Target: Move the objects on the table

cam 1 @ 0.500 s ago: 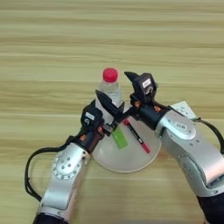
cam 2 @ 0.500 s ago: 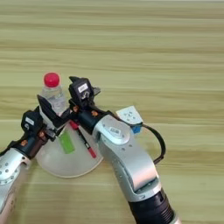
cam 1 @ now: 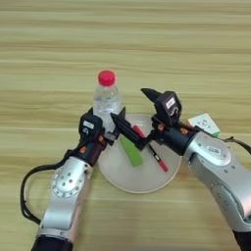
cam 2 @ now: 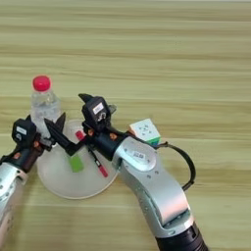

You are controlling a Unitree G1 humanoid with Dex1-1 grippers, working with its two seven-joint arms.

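A clear bottle [cam 1: 107,98] with a red cap stands upright at the left rim of the round beige plate [cam 1: 139,179]. My left gripper [cam 1: 109,120] is partly open around the bottle's lower part, one finger [cam 1: 120,115] showing on its right side. On the plate lie the green block [cam 1: 131,150] and the red-and-black pen [cam 1: 153,151]. My right gripper [cam 1: 128,105] stands wide open just right of the bottle, above the plate's back edge. One of its fingers points up and the other reaches left over the block. The puzzle cube [cam 1: 203,123] sits to the right of the plate.
The wooden table [cam 1: 49,39] stretches bare behind and to both sides. My right wrist [cam 1: 215,162] crosses the back right edge of the plate, close to the cube. A black cable [cam 1: 29,188] loops beside my left arm.
The bottle and my left gripper have moved a little to the left together. The right gripper has shifted slightly. Plate, block, pen and cube have stayed put.
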